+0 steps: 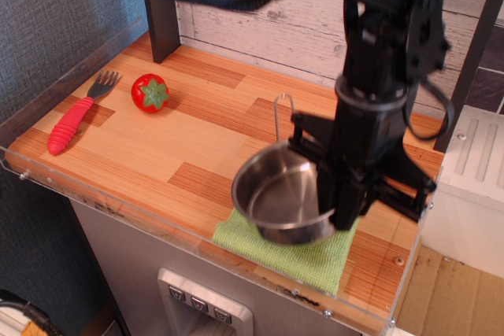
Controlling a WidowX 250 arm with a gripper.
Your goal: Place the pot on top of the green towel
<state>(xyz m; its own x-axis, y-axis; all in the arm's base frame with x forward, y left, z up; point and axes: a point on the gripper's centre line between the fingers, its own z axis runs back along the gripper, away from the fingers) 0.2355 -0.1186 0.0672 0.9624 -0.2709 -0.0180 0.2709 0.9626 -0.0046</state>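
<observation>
The pot is a small shiny steel saucepan with a thin wire loop handle standing up at its far side. My black gripper is shut on its right rim and holds it in the air, tilted a little, above the green towel. The towel lies flat near the table's front right edge; the pot and arm hide most of it, and only its front strip shows.
A red tomato toy and a fork with a red handle lie at the table's left. A clear plastic rim runs along the front edge. A white plank wall stands behind, and a dark post at the back left.
</observation>
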